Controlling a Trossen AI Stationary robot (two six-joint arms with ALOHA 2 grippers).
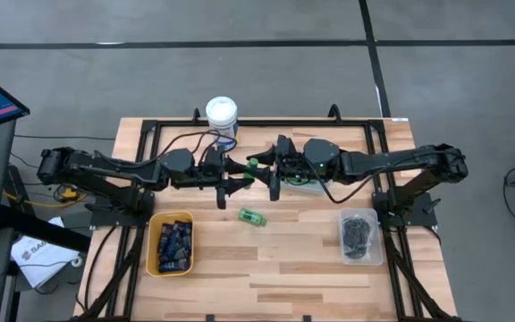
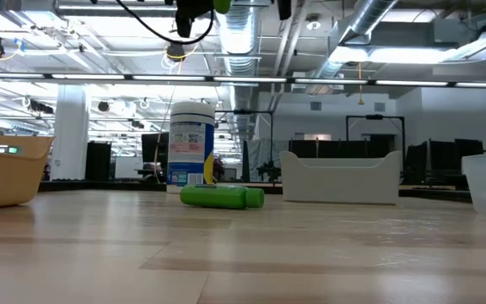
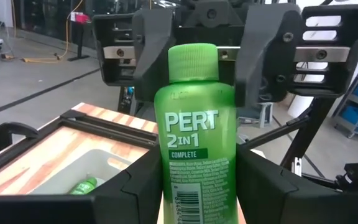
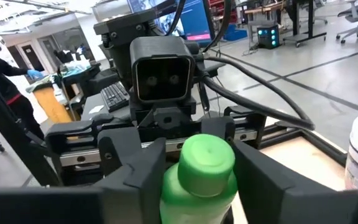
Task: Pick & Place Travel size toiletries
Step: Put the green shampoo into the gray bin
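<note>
The two arms meet above the middle of the table (image 1: 266,268), just in front of the tall white canister (image 1: 222,114) with the blue label; between them hangs a green bottle (image 1: 252,164), lettered PERT 2IN1 COMPLETE in the left wrist view (image 3: 194,149), with its cap toward the right arm; the left gripper (image 1: 242,176) has its fingers (image 3: 135,186) pressed against the bottle's lower body on both sides, pinching it; the right gripper (image 1: 265,170) faces it from the other side, its fingers (image 4: 129,168) flanking the cap end (image 4: 201,171), but whether they press on the bottle or stand slightly clear of it I cannot tell; a second green bottle (image 1: 252,216) lies on its side on the wood, in front of the canister and nearer the table's front edge, seen in the low view (image 2: 220,197) just before the canister (image 2: 191,143); a yellow bin (image 1: 153,255) to the front-left of the canister holds dark navy tubes (image 1: 174,243); a clear bin (image 1: 378,241) to the front-right of it holds dark grey tins (image 1: 358,234); a white bin (image 3: 104,163) under the right arm, just right of the canister, holds another green bottle (image 3: 82,185).
</note>
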